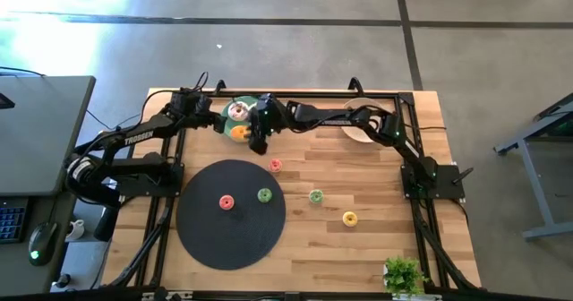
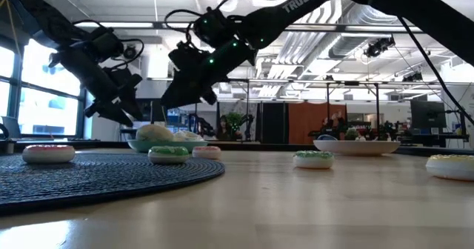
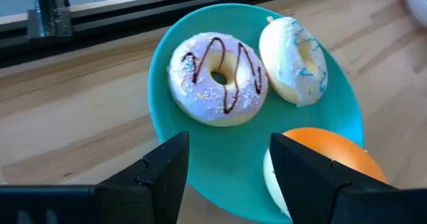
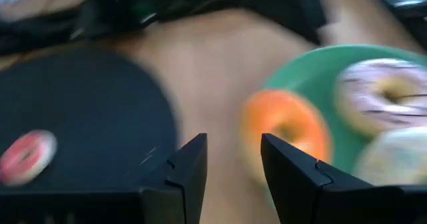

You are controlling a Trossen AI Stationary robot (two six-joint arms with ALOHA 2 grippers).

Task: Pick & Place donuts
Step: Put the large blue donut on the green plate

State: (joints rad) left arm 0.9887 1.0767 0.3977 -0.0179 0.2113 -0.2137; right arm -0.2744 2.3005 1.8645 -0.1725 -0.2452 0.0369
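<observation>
Green plate [image 1: 226, 113]: far edge of the table, between the two arms; carries three larger donuts, so it reads as either the source or the collecting dish, cannot tell which
Frosted donut, white with dark drizzle [image 3: 217, 79]: lies flat on the plate
Pale donut with blue streaks [image 3: 293, 59]: propped on edge against the drizzled one
Orange donut [image 4: 287, 132]: at the plate's rim nearest the table centre, partly overhanging the wood in the right wrist view
Left gripper [image 3: 227, 174]: hovers above the plate, fingers apart, nothing between them; lined up over the plate's near rim, probably to reach a donut there
Right gripper [image 4: 233, 164]: reaches in across the table to the same plate, fingers apart and empty, orange donut just beyond the gap; judged the more likely pick target
Small donuts: red [image 1: 226, 202] and green [image 1: 264, 194] sit on the black mat [image 1: 215, 238]; a pink one [image 1: 275, 165] just off its far edge; another green [image 1: 315, 195] and a yellow [image 1: 350, 218] on bare wood to the right
Beige plate [image 1: 354, 131]: under the right arm, contents hidden
Risk: both arms crowd one plate, so a collision seems possible
</observation>
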